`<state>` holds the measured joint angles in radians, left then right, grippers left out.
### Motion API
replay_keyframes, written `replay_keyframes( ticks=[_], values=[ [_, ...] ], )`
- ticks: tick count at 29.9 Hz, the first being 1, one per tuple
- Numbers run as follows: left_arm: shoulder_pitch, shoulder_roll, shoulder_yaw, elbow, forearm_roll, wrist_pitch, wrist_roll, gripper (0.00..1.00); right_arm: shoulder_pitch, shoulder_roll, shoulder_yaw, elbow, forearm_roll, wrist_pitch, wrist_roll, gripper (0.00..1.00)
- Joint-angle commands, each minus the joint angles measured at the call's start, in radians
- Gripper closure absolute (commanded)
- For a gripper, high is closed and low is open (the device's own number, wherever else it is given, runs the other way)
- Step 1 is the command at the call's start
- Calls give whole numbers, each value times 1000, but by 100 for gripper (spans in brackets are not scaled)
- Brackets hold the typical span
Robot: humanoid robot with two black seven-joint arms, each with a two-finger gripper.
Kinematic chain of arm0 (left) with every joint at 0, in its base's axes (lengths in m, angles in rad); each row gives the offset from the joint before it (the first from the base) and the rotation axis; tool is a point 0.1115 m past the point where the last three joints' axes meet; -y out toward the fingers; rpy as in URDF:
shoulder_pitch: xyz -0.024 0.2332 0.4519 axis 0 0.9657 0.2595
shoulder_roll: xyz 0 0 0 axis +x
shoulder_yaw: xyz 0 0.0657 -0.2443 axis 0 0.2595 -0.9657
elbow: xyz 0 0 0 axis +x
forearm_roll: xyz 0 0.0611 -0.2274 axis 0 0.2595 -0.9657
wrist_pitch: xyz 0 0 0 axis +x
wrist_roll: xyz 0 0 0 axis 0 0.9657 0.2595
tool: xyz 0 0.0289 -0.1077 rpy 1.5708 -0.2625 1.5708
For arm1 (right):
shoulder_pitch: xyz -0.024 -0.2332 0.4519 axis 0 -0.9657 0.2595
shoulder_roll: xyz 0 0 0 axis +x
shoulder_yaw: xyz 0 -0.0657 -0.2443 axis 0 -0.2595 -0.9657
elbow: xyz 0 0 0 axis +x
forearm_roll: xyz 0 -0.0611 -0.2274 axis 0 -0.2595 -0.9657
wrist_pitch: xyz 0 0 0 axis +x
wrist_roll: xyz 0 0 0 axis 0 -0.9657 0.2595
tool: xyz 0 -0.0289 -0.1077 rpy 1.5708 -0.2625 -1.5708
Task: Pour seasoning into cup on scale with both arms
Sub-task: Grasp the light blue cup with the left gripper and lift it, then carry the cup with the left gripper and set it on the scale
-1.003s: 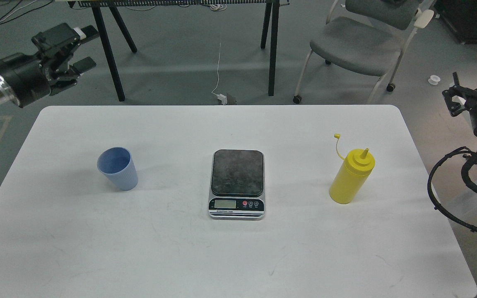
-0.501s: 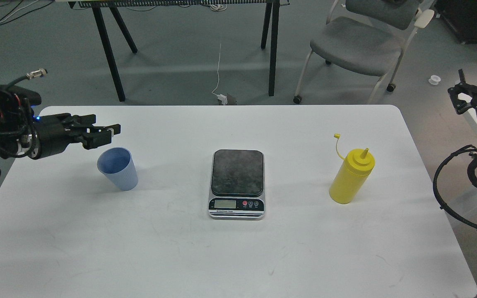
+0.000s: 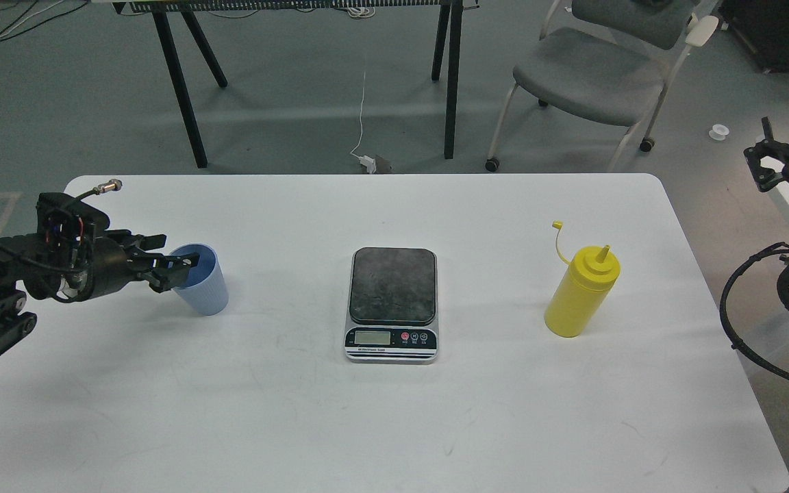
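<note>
The light blue ribbed cup (image 3: 201, 285) stands upright on the white table (image 3: 394, 424), left of the scale. My left gripper (image 3: 174, 257) is open at the cup's left side at rim height, with one fingertip (image 3: 189, 260) overlapping the rim; I cannot tell whether it touches. The scale (image 3: 392, 303) sits at the table's middle with its dark platform bare. The yellow seasoning bottle (image 3: 581, 294) stands upright on the right, its cap off and hanging on its strap. My right gripper (image 3: 764, 161) hovers off the table's right edge, well away from the bottle, seen small and dark.
A grey chair (image 3: 596, 68) and black table legs (image 3: 185, 103) stand on the floor beyond the far edge. Black cable loops (image 3: 744, 329) of my right arm hang beside the table's right edge.
My left arm has swung down from high at the far left to the cup's left side at rim height. My right gripper has drifted slightly right and up. Cup, scale and bottle have not moved.
</note>
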<state>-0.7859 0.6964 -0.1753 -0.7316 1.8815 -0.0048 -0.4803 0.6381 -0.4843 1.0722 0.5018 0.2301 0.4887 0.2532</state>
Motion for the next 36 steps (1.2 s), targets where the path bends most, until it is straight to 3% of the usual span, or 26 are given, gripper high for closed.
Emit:
replay_keyframes(
  ticks=[1,5,8,14,17,23,28,36],
  values=[
    [-1,-9,0,14,-4,-3,-7,59,0,0,0,0,0,0,1,0],
    [-1,-21,7,15,-5,-15,-8,82,-1,-2,0,0,0,0,3,0],
    [-1,-21,19,15,-7,-20,-8,92,-1,-8,2,-2,0,0,3,0],
    [-32,-21,11,8,-117,-40,-8,94,-1,-8,2,-2,0,0,3,0],
    [-104,-23,11,-23,-200,-130,-8,94,-11,-10,2,0,0,0,3,0],
    [-312,-40,17,-230,-202,-262,-8,94,-29,-17,2,0,0,0,4,0],
    [-424,-260,69,-238,-78,-350,2,94,-29,-34,3,0,0,0,4,0],
    [-414,-480,212,-69,-61,-334,23,94,-49,-42,5,3,2,0,4,0]
  ],
)
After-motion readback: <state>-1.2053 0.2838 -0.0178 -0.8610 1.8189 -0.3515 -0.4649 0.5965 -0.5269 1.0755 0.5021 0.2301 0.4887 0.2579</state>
